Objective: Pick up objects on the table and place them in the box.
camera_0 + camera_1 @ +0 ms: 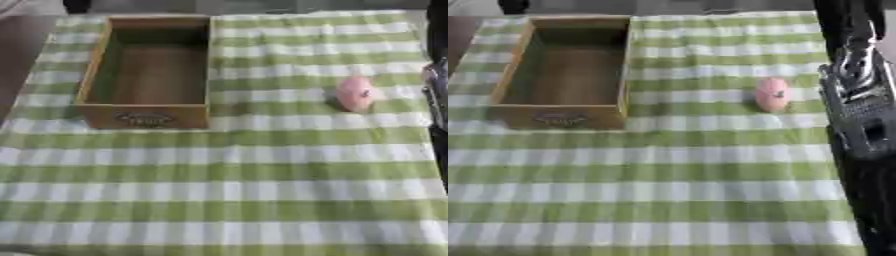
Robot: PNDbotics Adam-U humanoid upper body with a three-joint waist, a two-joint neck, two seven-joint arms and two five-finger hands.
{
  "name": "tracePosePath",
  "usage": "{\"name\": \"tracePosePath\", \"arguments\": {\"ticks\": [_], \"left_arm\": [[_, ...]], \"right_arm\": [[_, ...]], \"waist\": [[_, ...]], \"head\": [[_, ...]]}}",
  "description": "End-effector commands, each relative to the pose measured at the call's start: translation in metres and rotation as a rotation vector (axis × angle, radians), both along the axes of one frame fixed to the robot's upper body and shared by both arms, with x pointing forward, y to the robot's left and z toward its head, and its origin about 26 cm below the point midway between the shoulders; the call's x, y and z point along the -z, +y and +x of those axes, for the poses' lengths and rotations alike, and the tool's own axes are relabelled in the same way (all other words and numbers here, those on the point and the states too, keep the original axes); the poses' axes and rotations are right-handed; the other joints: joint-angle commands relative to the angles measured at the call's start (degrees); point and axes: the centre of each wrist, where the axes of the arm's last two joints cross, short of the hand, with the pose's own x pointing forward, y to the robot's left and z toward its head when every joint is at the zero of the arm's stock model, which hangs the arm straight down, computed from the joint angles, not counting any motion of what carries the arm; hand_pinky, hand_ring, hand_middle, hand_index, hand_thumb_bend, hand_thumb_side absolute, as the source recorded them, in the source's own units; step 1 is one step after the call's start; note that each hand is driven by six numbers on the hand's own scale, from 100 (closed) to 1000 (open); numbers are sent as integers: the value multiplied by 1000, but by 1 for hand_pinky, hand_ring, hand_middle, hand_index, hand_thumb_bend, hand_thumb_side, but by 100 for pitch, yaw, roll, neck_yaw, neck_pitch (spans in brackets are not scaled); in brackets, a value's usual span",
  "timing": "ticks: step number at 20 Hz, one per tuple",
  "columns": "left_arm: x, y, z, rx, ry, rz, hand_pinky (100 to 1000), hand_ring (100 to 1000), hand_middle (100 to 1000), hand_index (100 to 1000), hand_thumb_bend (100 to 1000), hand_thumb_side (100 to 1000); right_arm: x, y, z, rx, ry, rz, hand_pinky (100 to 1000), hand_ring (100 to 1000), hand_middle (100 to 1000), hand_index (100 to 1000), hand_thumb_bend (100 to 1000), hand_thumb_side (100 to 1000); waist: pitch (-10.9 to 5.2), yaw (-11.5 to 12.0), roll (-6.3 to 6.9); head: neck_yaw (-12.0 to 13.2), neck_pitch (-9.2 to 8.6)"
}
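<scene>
A small pink rounded object [773, 94] lies on the green-and-white checked cloth, right of the middle. A wooden box [144, 116] stands at the upper left, open at the top, and nothing shows inside it. My right hand [859, 107], black and silver, hangs along the right edge of the right eye view, just right of the pink object and apart from it. In the left eye view only a sliver of the right hand [435, 90] shows. My left hand is in neither view.
The checked cloth [227, 190] covers the table down to the near edge. The cloth runs along the left of the box. The box has a dark label [143, 119] on its front wall.
</scene>
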Motion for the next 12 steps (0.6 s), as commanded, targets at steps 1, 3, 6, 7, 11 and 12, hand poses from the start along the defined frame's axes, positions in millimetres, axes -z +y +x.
{"name": "tracePosePath", "arguments": {"ticks": [1, 3, 6, 7, 11, 12], "left_arm": [[-7, 3, -4, -8, -20, 17, 616, 499, 577, 868, 100, 952], [-7, 3, -4, -8, -19, 18, 615, 499, 577, 868, 100, 953], [-7, 3, -4, -9, -15, 22, 616, 498, 577, 868, 100, 953], [-7, 3, -4, -9, -14, 23, 616, 498, 577, 868, 100, 953], [-6, 3, -5, -8, -8, 29, 616, 498, 576, 868, 100, 950], [-6, 3, -5, -7, -6, 31, 616, 498, 576, 868, 100, 953]], "right_arm": [[-12, -1, -3, 19, -37, -36, 783, 600, 550, 810, 100, 1000], [-18, -1, -2, 65, -43, -87, 784, 615, 569, 825, 160, 1000], [-29, 0, 2, 187, -64, -230, 778, 660, 618, 848, 268, 1000], [-33, 1, 4, 230, -70, -297, 777, 678, 633, 857, 360, 1000], [-49, 8, 15, 344, -11, -613, 788, 764, 757, 934, 391, 1000], [-52, 10, 18, 356, 36, -709, 791, 782, 779, 949, 403, 1000]], "waist": [[-131, 8, 2], [-142, 12, 0], [-160, 18, -8], [-167, 21, -13], [-201, 27, -35], [-208, 28, -40]], "head": [[11, 22], [13, 24], [6, 32], [4, 35], [-7, 55], [-11, 61]]}}
